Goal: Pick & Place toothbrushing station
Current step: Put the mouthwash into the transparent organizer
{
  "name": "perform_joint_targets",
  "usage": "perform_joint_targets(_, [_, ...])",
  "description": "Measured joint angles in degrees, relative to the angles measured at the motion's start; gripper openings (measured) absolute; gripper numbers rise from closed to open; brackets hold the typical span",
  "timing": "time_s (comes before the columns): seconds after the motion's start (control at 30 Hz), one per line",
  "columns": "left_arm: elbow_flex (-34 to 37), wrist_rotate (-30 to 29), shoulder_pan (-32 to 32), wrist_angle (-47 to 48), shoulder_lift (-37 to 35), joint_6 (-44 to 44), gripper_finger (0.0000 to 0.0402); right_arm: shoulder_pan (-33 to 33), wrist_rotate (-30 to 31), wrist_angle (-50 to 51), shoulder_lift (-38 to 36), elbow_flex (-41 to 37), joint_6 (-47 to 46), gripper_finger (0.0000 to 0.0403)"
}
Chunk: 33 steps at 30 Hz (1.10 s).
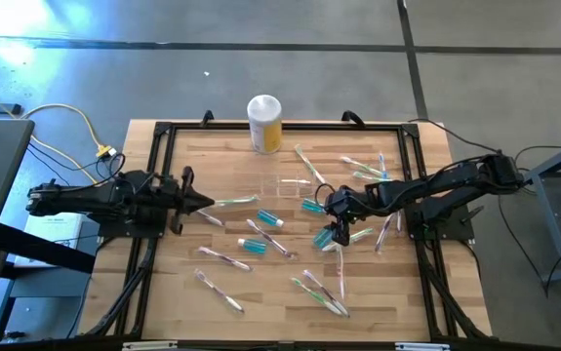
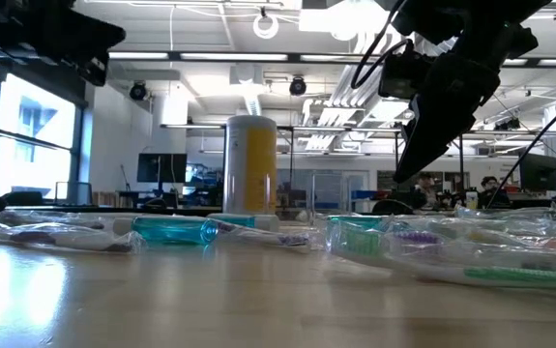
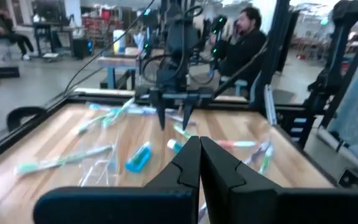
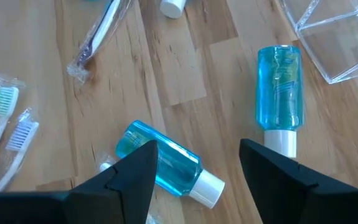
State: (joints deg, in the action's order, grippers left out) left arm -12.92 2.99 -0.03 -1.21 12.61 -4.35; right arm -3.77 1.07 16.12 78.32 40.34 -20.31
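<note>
The right gripper (image 1: 337, 232) hangs above the middle of the wooden table (image 1: 397, 302), pointing down, its two dark fingers (image 4: 129, 171) spread apart with nothing between them. Directly beneath it lie two small blue transparent bottles with white caps: one bottle (image 4: 166, 165) sits just by one finger, tipped on its side at an angle, and the other bottle (image 4: 279, 96) lies a little beyond the opposite finger. Just past that second bottle stands the toothbrushing station (image 4: 334, 40), a small clear plastic boxy holder, resting on the wood, near the gripper but not touched by it; from above it shows as a faint outline (image 1: 282, 187) toward the table's far side. Wrapped toothbrushes in clear plastic sleeves (image 1: 321, 292) lie scattered all around the gripper. Farther off, at the far edge of the table, stands a tall yellow canister with a white lid (image 1: 264, 122). The left gripper (image 1: 205, 203) waits well apart at the left side of the table, fingers pressed together and empty.
</note>
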Motion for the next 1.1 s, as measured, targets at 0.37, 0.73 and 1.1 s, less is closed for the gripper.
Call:
perform_joint_targets(0.37, [-0.07,-1.10,0.00,12.75,0.02,0.03,0.0000,-1.09,-0.75,0.00,0.00,0.00,-0.86,0.0220])
perform_joint_targets(0.73, [6.24,-1.68,0.02,12.63,-0.07,3.01,0.0000,-1.81,0.54,0.82,-0.40,0.00,1.07,0.0190])
perform_joint_targets(1.1, [7.34,-1.67,0.02,11.09,-0.12,2.84,0.0000,-1.77,-0.42,5.92,-0.46,0.02,1.17,0.0009])
